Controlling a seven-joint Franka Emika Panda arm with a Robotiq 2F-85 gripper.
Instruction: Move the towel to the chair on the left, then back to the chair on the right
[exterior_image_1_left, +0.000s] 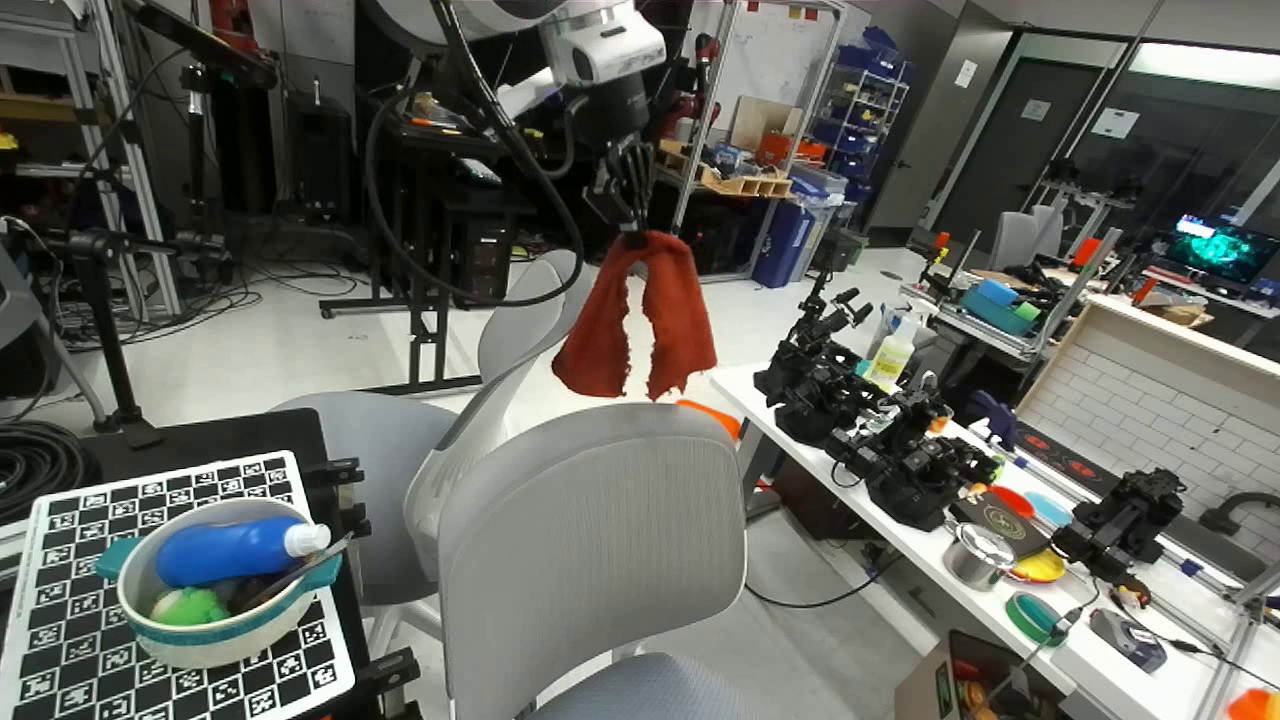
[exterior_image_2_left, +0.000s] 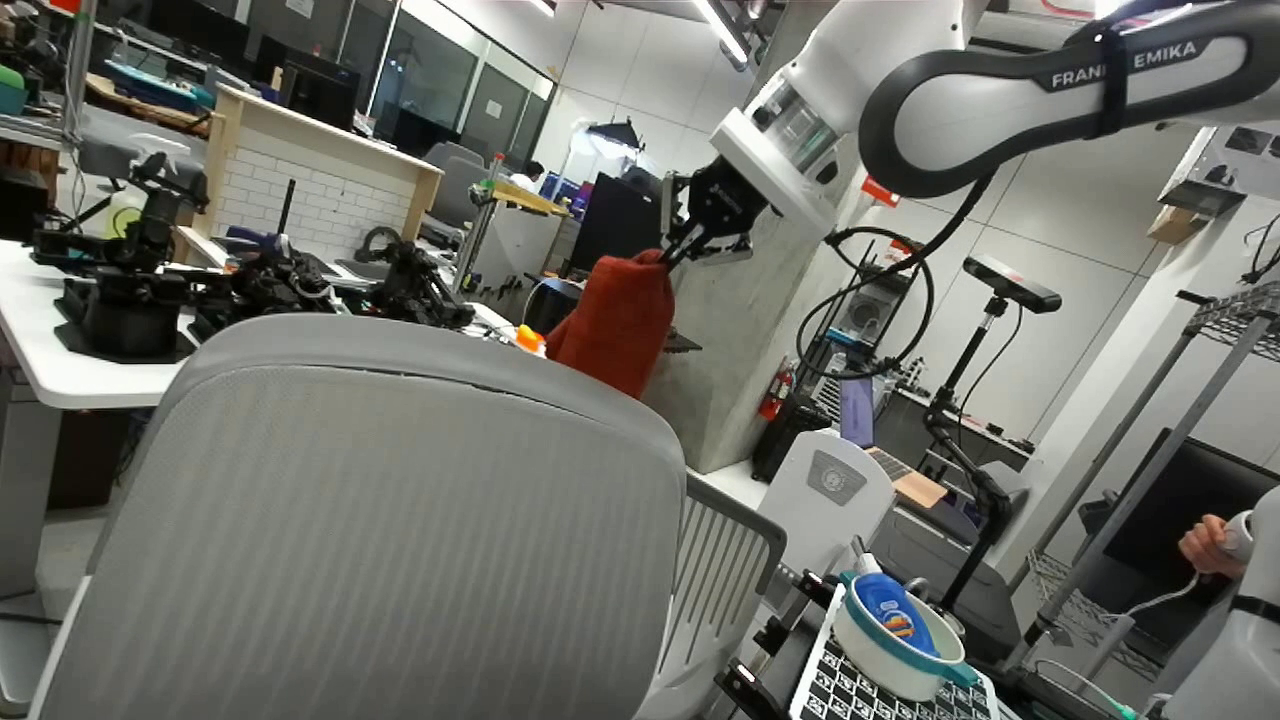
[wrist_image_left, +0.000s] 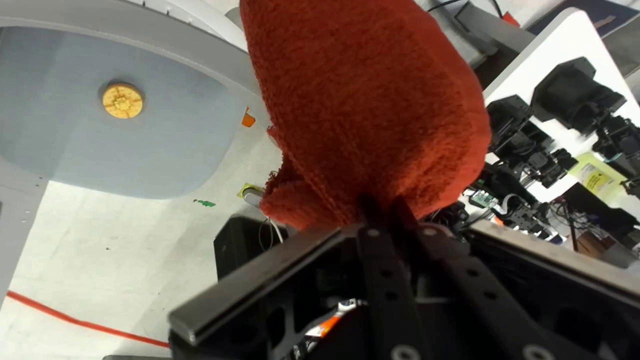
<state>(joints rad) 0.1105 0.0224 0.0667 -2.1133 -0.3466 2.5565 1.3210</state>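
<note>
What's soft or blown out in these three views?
Wrist view: gripper soft, likely too close to focus, while the towel shows its pile more clearly; in an exterior view, a ceiling light nearly pure white; in an exterior view, a bright panel at upper right washed out.

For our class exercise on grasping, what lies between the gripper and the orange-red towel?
Nothing: the gripper is shut directly on the orange-red towel; the wrist view and both exterior views show no gap.
</note>
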